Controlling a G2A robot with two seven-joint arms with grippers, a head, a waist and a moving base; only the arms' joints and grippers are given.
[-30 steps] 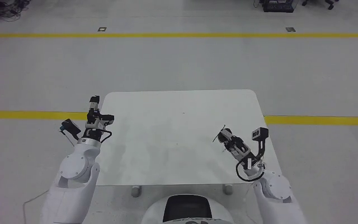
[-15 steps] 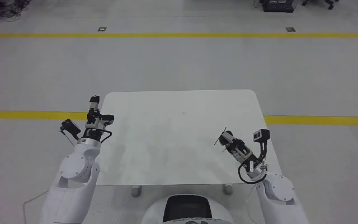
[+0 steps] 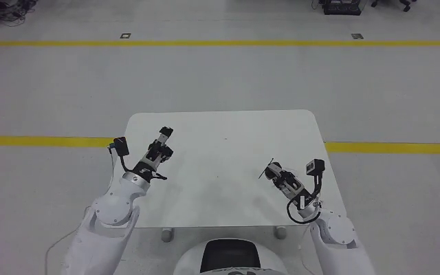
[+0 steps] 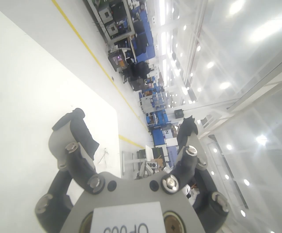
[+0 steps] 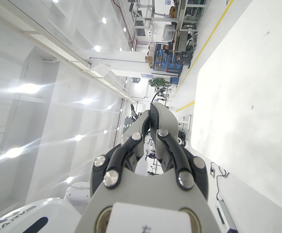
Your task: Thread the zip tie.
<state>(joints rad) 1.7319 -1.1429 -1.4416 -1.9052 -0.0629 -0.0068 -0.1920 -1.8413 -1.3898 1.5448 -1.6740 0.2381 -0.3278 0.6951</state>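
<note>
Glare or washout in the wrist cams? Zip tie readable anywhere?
Left wrist view: ceiling lights flare into streaks, the table washes out to white, a few short horizontal glitch lines. Right wrist view: same starburst streaks; the zip tie is a thin dark strand past the shut right gripper. Top view: even light, no glare.

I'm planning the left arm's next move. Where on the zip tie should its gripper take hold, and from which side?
Probably the free length of the zip tie sticking out past the right gripper's shut fingertips. It is a thin strip held above the table, so the open left gripper should come from the table's middle and close across it.
</note>
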